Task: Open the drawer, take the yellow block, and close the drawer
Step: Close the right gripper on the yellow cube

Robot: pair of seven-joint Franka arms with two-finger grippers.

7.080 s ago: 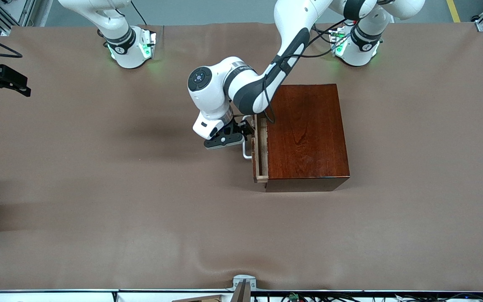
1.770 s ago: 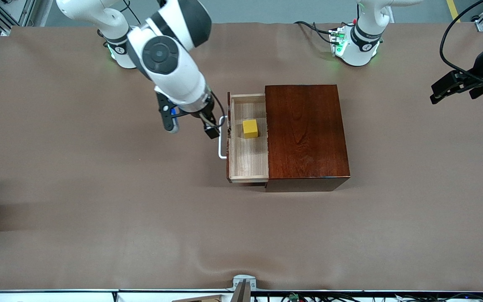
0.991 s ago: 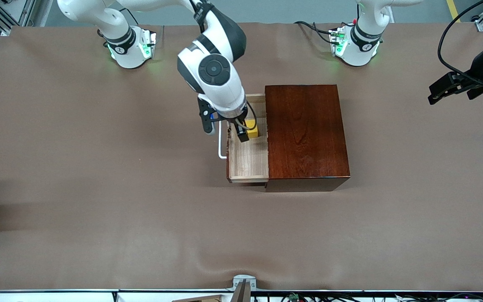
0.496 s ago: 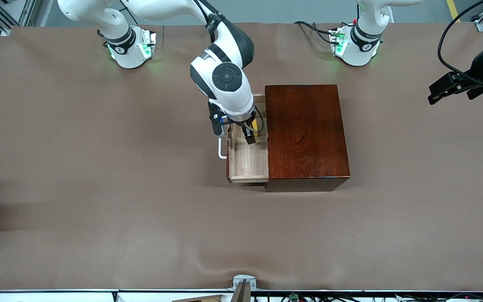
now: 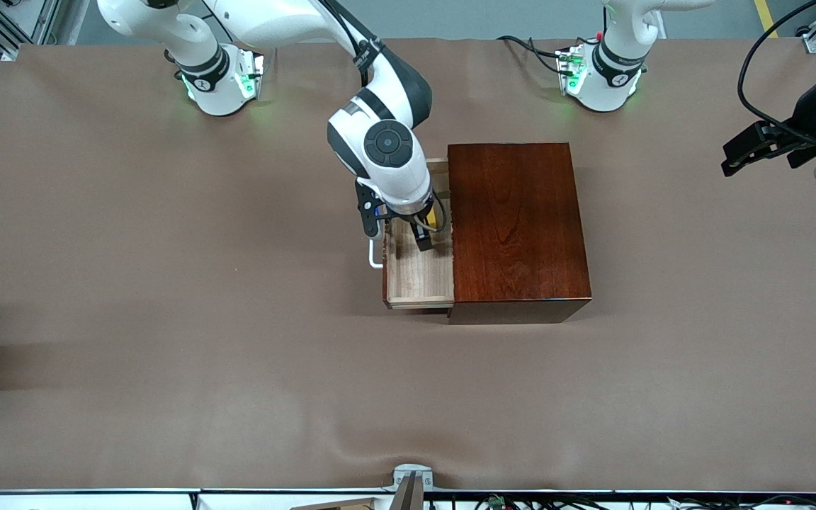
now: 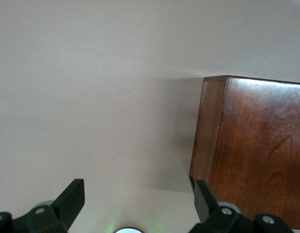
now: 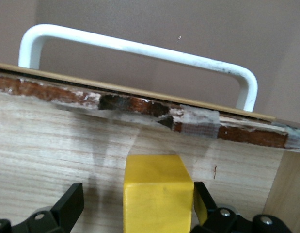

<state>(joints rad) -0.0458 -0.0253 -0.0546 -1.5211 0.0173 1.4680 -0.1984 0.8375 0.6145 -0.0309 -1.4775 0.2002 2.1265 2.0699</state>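
Brown table cover [image 5: 167, 283], maybe cloth.

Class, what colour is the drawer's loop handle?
White; the handle shows best in the right wrist view.

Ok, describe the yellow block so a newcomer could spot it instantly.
Find the dark wooden box mid-table; its drawer is pulled out toward the right arm's end. The block sits in it under the right gripper, the only yellow thing there.

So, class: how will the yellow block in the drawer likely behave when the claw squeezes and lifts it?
The yellow block looks rigid, so probably won't deform. Its flat faces suit the open right claw and shouldn't roll. Small, so likely light.
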